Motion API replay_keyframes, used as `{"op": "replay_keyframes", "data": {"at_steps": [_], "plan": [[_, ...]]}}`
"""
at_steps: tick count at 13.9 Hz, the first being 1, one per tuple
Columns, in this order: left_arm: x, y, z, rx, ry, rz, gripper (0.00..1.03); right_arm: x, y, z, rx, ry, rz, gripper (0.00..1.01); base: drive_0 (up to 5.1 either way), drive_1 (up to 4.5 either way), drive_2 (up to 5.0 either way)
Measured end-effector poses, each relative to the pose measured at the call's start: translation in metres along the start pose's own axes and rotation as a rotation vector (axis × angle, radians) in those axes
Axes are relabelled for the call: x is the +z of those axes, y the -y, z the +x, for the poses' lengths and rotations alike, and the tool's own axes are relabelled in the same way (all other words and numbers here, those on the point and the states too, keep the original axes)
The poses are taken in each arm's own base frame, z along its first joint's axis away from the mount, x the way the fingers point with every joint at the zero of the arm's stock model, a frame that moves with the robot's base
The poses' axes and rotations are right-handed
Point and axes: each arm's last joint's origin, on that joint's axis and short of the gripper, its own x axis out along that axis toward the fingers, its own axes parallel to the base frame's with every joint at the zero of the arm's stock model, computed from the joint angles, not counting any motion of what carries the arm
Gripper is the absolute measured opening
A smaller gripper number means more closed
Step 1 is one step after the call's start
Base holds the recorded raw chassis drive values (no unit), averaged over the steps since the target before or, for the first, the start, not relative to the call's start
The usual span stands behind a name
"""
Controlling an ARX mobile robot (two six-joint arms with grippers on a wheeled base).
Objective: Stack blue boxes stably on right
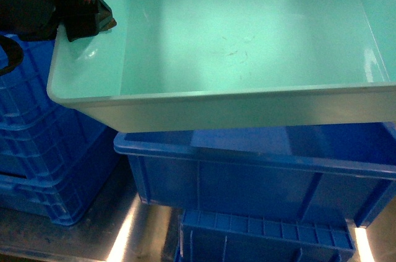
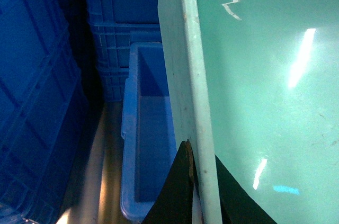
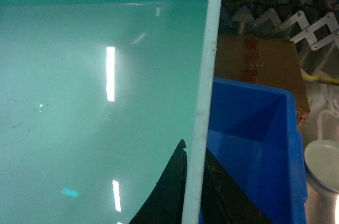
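A light green-blue tub (image 1: 247,45) is up in the air, right over a bigger dark blue tub (image 1: 260,175). I cannot tell if the two tubs touch. The light tub is shallow and smooth, and it has nothing in it. The left gripper (image 2: 198,192) pinches the left wall of the light tub, with one black finger (image 2: 177,192) on the outside and one on the inside. In the head view that gripper shows as a black shape at the top left corner of the tub. The right gripper (image 3: 193,192) pinches the right wall the same way, one dark finger (image 3: 169,192) inside the tub and one outside. So both grippers are closed tight on the thin walls of the light tub. The dark blue tub sits low on a shiny metal floor (image 1: 133,231), and you can look down into it past each wall of the light tub. On the left there are stacked blue crates (image 1: 43,144) with ribs on their sides. Another ribbed crate (image 1: 266,237) lies in front, low down. On the right, past the dark tub, I see a brown cardboard box (image 3: 259,65) and a round white dish (image 3: 323,166).
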Motion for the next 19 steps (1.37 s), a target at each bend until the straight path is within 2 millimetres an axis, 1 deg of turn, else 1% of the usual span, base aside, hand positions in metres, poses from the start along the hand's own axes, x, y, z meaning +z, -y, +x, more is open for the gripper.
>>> {"op": "replay_keyframes", "data": {"at_steps": [19], "plan": [[-0.0018,0.0000,0.0017,-0.002,-0.011,0.001,0.02,-0.0012,0.0003,0.0005,-0.001,-0.009,0.001,0.07,2.9,-3.64,-3.6]]}}
